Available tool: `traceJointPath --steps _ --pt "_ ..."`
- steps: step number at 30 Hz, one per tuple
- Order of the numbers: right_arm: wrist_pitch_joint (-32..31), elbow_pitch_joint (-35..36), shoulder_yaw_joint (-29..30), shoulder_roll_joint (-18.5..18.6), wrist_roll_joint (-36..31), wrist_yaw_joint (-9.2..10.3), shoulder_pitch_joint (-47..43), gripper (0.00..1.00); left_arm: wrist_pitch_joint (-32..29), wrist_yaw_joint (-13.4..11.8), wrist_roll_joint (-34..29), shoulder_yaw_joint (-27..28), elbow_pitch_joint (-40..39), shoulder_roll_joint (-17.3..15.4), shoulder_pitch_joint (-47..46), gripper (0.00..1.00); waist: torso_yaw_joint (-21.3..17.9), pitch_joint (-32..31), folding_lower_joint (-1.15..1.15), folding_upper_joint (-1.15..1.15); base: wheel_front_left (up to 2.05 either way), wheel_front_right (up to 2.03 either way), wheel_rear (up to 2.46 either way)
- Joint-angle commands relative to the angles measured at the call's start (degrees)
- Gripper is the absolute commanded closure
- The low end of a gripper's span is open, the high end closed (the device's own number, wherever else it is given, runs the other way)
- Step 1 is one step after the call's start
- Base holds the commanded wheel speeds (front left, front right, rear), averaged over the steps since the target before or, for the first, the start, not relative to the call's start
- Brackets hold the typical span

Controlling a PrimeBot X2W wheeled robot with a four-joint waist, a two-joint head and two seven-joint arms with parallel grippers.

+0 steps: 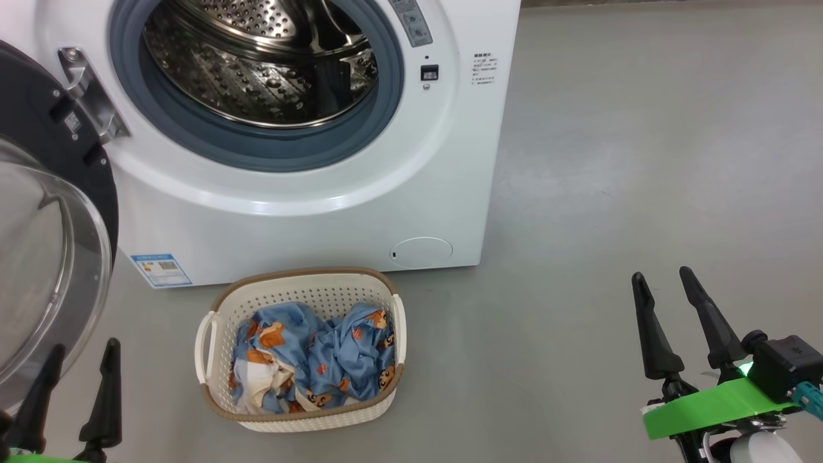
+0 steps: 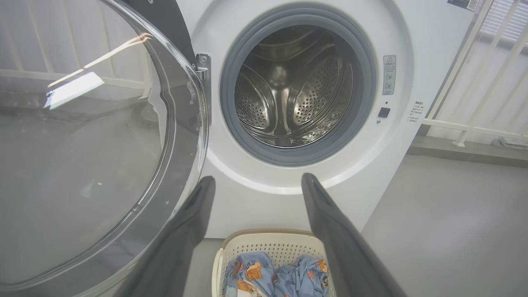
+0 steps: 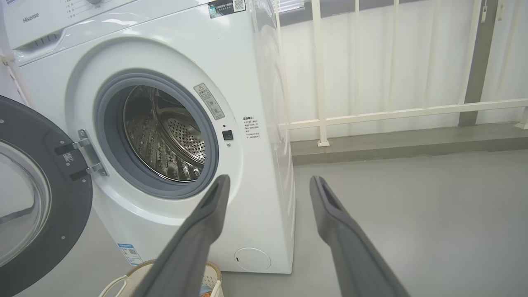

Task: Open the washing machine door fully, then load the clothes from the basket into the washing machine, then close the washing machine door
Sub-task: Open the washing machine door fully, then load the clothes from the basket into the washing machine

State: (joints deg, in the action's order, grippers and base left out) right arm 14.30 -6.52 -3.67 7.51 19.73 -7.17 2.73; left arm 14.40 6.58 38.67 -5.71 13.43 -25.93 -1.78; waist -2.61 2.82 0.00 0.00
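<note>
The washing machine door [image 1: 51,244] stands wide open at the left of the washing machine [image 1: 308,212]. Its inner side, a glossy black rim around a bulging clear glass bowl, faces me. A metal hinge [image 1: 90,96] ties it to the white front. The mouth is uncovered: a grey-blue gasket [image 1: 257,145] rings the perforated steel drum [image 1: 257,58], whose shiny walls are in plain sight.

Just in front of the machine, on the grey floor [image 1: 643,161], sits the basket [image 1: 302,278]. It is cream with a brown rim, and its far edge is near the machine's base with no gap showing. The clothes [image 1: 315,360] lie bunched inside, light blue with orange-brown bears and a cream patch at the near left.

My left gripper [image 1: 85,347] hovers low at the left, fingers spread and holding nothing. The door's glass bowl crowds it, and one finger overlaps the glass edge in the head view. My right gripper [image 1: 662,275] is likewise spread and empty, well apart from the basket over bare floor. That right side offers broad room to move.

The head view takes in the whole basket, a blue label sticker [image 1: 161,270] and a small round flap [image 1: 421,252]. My left wrist view looks straight into the drum. My right wrist view adds the control panel [image 3: 49,24] on top, the machine's right side, and a white railing [image 3: 392,113] beyond it.
</note>
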Motion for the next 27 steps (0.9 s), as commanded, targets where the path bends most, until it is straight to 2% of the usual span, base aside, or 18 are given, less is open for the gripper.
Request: traceJointPath --steps 1,14,27 --pt "0.70 1.62 -1.09 0.91 -0.03 -0.32 -0.04 0.00 0.60 0.30 -0.81 2.80 -1.53 -1.74 -0.91 0.00 0.12 0.09 0.00 0.00 0.00 0.00 0.00" --pt "0.70 1.95 -0.83 -0.43 -1.02 -0.32 -0.21 0.00 0.60 0.82 -1.91 3.88 -1.30 0.17 -1.09 0.00 0.56 0.50 0.00 0.00 0.00 0.00 0.00" --pt "0.70 1.79 -0.69 -1.10 -1.04 -0.32 -0.19 0.00 0.60 0.90 -1.25 2.93 -1.69 0.09 -1.30 0.00 0.54 0.92 0.00 0.00 0.00 0.00 0.00"
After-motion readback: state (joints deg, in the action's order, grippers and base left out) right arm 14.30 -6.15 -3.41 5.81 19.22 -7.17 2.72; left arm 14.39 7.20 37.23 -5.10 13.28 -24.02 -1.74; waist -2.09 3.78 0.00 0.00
